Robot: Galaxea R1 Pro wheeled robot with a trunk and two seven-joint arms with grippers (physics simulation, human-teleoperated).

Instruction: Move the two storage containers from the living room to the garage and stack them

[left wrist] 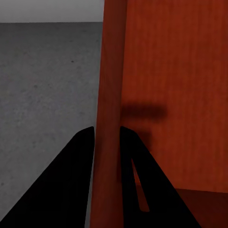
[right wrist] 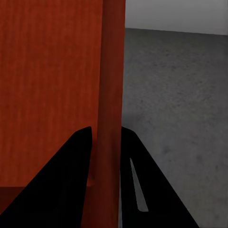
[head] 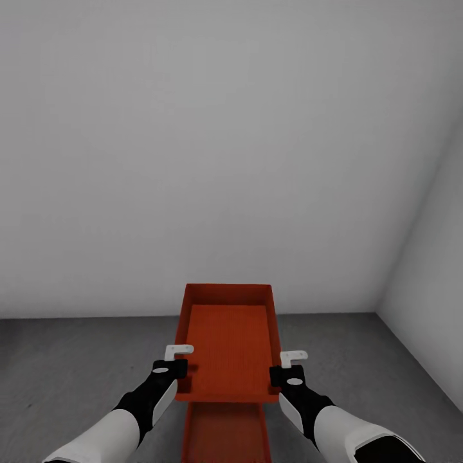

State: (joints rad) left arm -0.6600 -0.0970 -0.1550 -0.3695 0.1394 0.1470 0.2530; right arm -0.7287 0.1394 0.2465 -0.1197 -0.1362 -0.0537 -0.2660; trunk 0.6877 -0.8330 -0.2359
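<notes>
I hold one orange-red storage container [head: 228, 341] level in the air between both arms. My left gripper [head: 177, 368] is shut on its left side wall, and the left wrist view shows the black fingers [left wrist: 71, 180] straddling that wall [left wrist: 110, 95]. On the opposite wall [right wrist: 110, 95], my right gripper [head: 283, 374] is shut the same way. Directly below, the second storage container [head: 225, 434] rests on the dark grey garage floor [head: 64, 366], partly cut off by the frame's bottom edge and partly hidden by the held one.
A plain white-grey wall [head: 193, 161] stands close ahead. A second wall [head: 437, 289] meets it at a corner on the right. Speckled concrete [left wrist: 42, 85] lies on either side of the containers.
</notes>
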